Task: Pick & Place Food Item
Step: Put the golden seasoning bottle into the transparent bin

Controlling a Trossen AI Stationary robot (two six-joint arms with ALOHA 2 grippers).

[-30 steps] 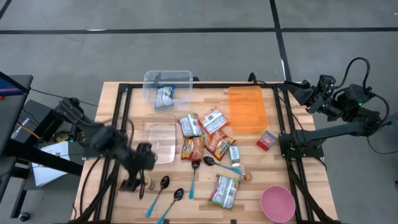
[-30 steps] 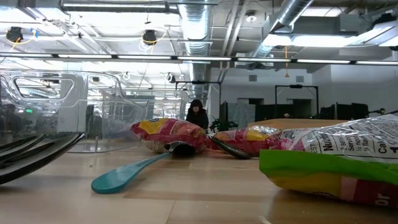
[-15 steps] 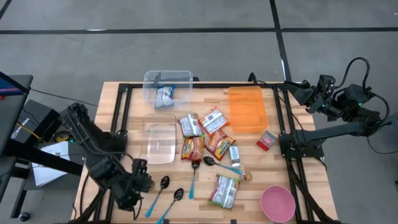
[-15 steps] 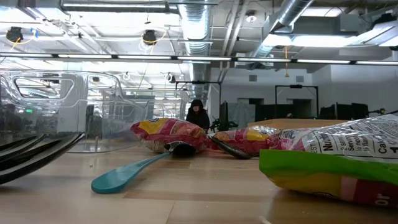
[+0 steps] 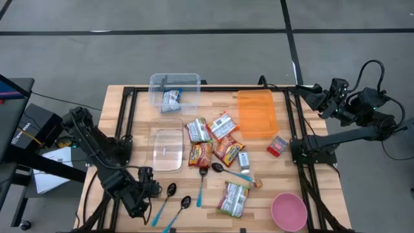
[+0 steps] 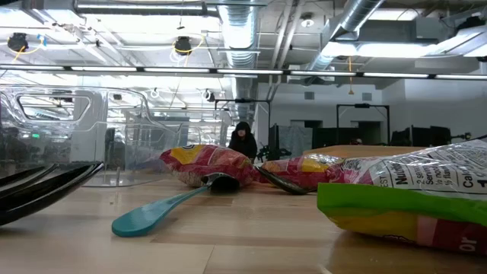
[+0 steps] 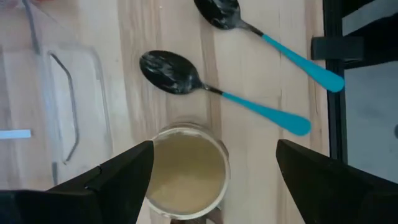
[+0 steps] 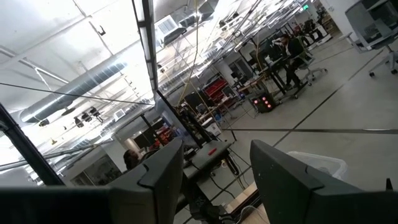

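Several snack packets [image 5: 210, 142] lie flat mid-table, and one more [image 5: 233, 199] lies near the front edge. Another packet [image 5: 171, 99] lies inside a clear bin [image 5: 173, 83] at the back. My left gripper [image 5: 152, 189] is open at the near left, pointing down over a small round jar of tan stuff [image 7: 186, 173]. The jar stands on the table below the two open fingers [image 7: 118, 177]. My right gripper [image 5: 310, 92] is open and empty off the table's right edge, aimed at the room [image 8: 214, 162].
Two teal-handled black spoons [image 7: 217, 93] lie just beside the jar, and a third [image 5: 202, 181] lies near the packets. A clear lid [image 5: 165, 149], an orange tray [image 5: 257, 113], a small red packet [image 5: 278, 145] and a pink bowl [image 5: 288, 211] are also on the table.
My left arm has come down over the jar by the spoons and is still moving. Nothing on the table has moved.
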